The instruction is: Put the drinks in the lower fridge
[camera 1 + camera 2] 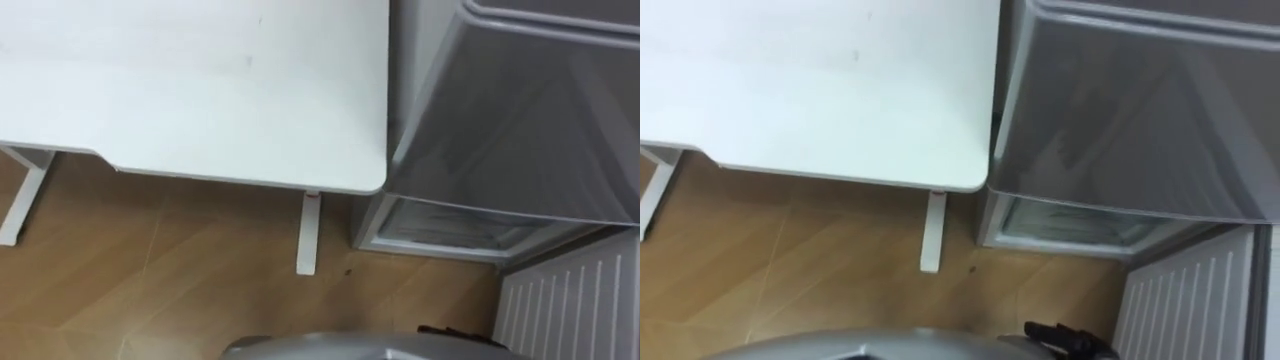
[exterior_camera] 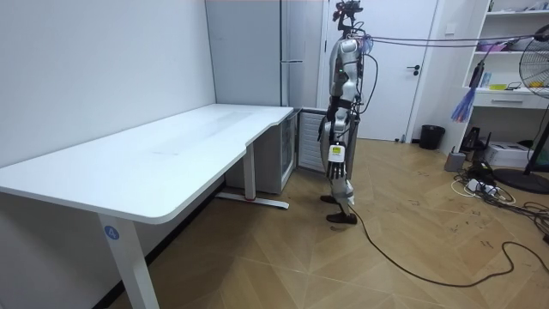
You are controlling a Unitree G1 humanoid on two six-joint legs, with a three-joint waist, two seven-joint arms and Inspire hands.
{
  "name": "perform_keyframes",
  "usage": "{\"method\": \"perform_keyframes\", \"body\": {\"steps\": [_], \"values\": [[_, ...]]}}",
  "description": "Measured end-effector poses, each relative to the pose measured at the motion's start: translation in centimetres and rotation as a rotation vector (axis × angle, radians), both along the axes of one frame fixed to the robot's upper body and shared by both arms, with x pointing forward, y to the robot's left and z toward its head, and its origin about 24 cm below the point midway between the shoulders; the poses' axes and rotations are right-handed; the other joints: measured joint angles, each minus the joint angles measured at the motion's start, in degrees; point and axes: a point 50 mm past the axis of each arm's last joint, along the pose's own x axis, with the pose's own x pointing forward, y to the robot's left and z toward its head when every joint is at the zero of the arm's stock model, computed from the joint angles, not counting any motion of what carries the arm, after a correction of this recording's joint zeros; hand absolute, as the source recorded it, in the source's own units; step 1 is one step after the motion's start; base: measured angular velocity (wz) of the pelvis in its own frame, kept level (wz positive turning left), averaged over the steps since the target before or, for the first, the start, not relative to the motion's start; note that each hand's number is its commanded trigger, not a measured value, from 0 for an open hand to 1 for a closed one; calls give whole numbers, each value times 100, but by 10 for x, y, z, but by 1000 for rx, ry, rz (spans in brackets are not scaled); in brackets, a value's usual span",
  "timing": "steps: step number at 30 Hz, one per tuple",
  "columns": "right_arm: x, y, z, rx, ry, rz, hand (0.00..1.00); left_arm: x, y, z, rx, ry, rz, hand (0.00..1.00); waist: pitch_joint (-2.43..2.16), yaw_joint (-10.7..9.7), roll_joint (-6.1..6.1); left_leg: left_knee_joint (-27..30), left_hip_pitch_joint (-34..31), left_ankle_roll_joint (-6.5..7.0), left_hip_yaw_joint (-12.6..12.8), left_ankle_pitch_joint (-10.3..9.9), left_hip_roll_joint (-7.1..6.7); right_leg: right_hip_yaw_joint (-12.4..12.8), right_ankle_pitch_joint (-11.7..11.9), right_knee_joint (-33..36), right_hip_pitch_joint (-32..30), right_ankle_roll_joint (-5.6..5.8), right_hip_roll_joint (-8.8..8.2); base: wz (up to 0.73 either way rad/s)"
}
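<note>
robot by lwr fridge [image 1: 440, 228] | open, inside unclear | hands [image 2: 335, 157] tiny, fingers: can't tell

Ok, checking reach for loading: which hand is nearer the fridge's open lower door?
Right. The right hand is low beside the open lower door; the left hand hangs by the thigh, farther from it.

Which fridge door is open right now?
The lower door, swung out with its ribbed white inner side showing; the grey door above it is shut.
</note>
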Motion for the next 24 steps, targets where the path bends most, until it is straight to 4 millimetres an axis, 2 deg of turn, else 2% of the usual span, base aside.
{"method": "perform_keyframes", "body": {"steps": [4, 5, 7, 11, 14, 20, 24], "values": [[3, 1, 0, -3, 1, 44, 0, 9, 1, 0, 8, -16, -4, 0, 10, -15, -76, -33, -10, -6, 21, 3, 33, 14, 64, -65, 7, -20, 37, -1], [5, 1, 0, -9, 1, 65, 0, 11, 1, 0, 13, -23, -6, 0, -2, -15, -75, -36, -25, -11, 29, 7, 42, 20, 89, -94, -8, -28, 47, -3], [9, 1, 0, -24, 1, 108, 0, 12, 1, 1, 28, -23, -15, 0, 9, -20, -114, -32, -20, -16, 61, 9, 46, 78, 91, -87, -29, -32, 55, -8], [15, 2, 0, -63, -1, 170, 0, 13, 2, 1, 49, -17, -54, 0, -2, -15, -144, -28, -10, -16, 107, 9, 47, 131, 92, -85, -41, -32, 62, -4], [18, 2, 0, -82, -4, 193, 0, 14, 3, 1, 53, -8, -56, 0, -26, -12, -133, -27, -12, -16, 131, 9, 47, 165, 99, -92, -49, -29, 71, -4], [24, -1, 1, -147, -13, 250, 0, 23, 3, 2, 58, -28, -63, 0, -35, -34, -114, -24, -13, -16, 167, 9, 49, 228, 109, -85, -39, -26, 83, -4], [27, -3, 2, -194, -24, 260, 0, 29, 4, 3, 66, -50, -69, 0, -38, -128, -97, -35, -6, -16, 262, 10, 64, 315, 121, -72, -76, -34, 104, -13]]}}
